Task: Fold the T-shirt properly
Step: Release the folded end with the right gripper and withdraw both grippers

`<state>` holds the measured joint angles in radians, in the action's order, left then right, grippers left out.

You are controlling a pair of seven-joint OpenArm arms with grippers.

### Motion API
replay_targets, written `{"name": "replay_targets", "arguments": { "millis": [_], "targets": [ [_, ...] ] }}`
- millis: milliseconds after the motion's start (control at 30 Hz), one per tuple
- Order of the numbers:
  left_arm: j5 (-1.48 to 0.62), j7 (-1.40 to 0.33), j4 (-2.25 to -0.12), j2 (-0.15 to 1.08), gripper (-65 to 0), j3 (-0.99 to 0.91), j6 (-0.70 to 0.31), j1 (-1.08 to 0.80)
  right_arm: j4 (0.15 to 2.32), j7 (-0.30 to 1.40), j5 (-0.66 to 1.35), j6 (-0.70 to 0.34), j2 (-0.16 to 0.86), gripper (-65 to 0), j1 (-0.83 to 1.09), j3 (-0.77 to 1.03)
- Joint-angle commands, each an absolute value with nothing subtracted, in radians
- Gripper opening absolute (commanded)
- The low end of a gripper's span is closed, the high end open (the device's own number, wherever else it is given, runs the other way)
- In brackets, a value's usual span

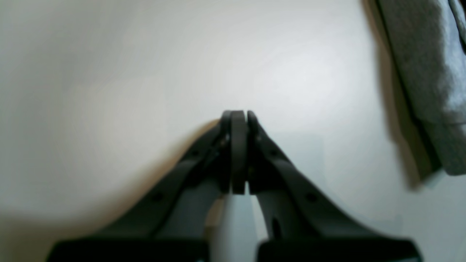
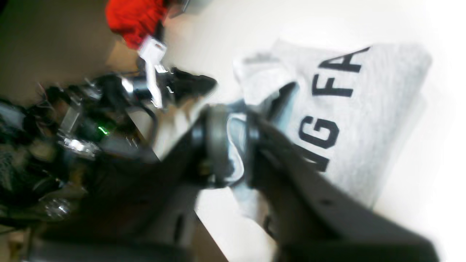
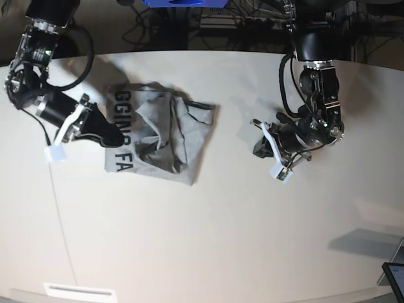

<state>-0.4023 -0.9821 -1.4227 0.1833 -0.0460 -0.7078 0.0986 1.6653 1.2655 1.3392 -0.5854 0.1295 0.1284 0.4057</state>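
Observation:
The heather-grey T-shirt [image 3: 165,129] lies crumpled left of the table's middle, with black block letters showing along its left edge [image 2: 327,109]. My right gripper [image 3: 118,137] is at that lettered edge. In the right wrist view its fingers [image 2: 235,145] are still slightly apart and closing above the pale cloth, with none of it held. My left gripper [image 3: 260,149] hovers over bare table to the shirt's right, apart from it. The left wrist view shows it [image 1: 238,117] shut with nothing in it. A strip of the shirt [image 1: 429,91] shows at that view's upper right.
The white table [image 3: 208,233] spreads wide in front of the shirt. Cables and dark equipment [image 3: 240,19] crowd the space beyond its far edge. A dark screen corner [image 3: 395,278] sits at the front right, and a white label strip [image 3: 79,291] at the front left.

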Motion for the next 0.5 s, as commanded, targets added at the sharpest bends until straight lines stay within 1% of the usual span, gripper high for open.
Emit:
{"name": "replay_targets", "arguments": {
  "millis": [0, 100, 233, 467],
  "targets": [
    [-0.361, -1.030, -1.431, 0.202, -65.0, -0.048, -0.698, 0.094, 1.656, 1.250, 1.359, -0.590, 0.136, -61.7, 0.107, 0.400],
    [-0.361, -1.029, -1.438, 0.216, -65.0, -0.050, -0.698, 0.077, 1.580, 1.250, 1.348, -0.590, 0.136, -61.8, 0.056, 0.384],
    [-0.361, -1.029, -1.440, 0.229, -65.0, -0.050, -0.698, 0.074, 1.515, 1.250, 1.241, -0.593, 0.140, -62.1, 0.007, 0.386],
    [-0.361, -1.027, -1.445, 0.240, -65.0, -0.051, -0.698, 0.070, 1.504, 1.250, 1.218, -0.593, 0.134, -62.1, 0.004, 0.360]
  ]
}}
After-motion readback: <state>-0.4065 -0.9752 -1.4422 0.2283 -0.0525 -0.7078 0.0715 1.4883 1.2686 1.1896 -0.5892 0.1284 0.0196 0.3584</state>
